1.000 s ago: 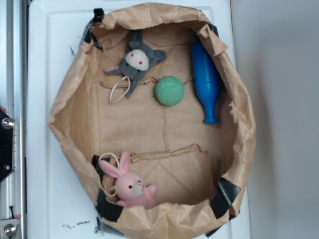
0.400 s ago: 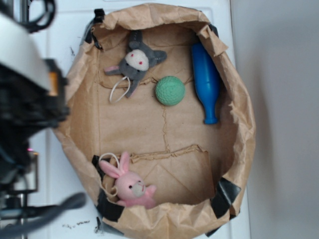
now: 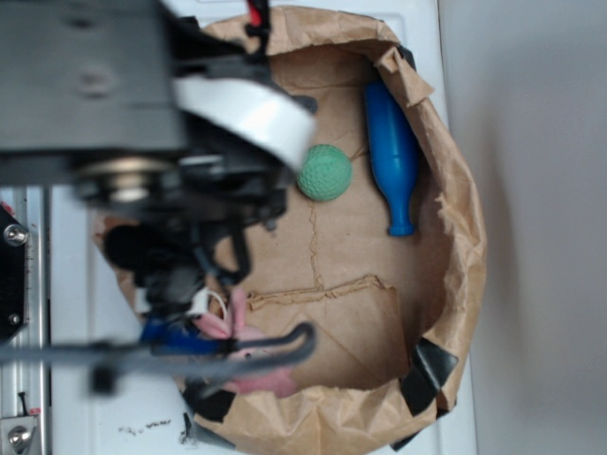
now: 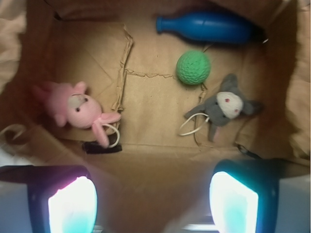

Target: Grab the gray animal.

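Now | fingers (image 4: pixel 233 204) spread, empty | gray animal (image 4: pixel 224 108) beside green ball (image 4: pixel 193 67) | no readable writing

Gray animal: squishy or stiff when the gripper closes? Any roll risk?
The gray animal looks like soft plush, so it probably compresses and stays light. Lying flat with limbs splayed, it's unlikely to roll. Its white string loop could snag a finger.

No words, labels, brands, numbers or signs can be read anywhere in either view.
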Available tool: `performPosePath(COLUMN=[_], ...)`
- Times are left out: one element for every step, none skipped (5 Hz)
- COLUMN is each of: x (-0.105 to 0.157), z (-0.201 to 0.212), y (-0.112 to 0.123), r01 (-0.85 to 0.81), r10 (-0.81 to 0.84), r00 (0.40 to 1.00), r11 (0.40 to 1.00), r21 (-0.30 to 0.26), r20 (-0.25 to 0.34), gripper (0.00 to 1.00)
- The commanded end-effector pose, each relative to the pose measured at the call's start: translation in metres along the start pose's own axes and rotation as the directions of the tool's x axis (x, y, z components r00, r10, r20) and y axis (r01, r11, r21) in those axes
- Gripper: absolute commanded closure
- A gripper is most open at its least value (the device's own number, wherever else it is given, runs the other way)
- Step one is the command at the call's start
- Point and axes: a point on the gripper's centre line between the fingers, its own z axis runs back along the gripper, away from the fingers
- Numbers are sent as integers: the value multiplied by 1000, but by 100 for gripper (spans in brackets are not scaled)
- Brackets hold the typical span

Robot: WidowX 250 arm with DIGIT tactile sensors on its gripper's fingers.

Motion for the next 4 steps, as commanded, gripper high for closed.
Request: performPosePath(x=[47,56,56,56], z=[-5,-16,-16,-16], y=[31,39,39,39], r01=[-84,-106,-106,-106], r10=[84,106,106,106], r00=[996,994,994,994], r11=[996,994,994,994], r21=[-26,3,3,3], r20=[31,1,1,1], gripper=[0,0,0,0])
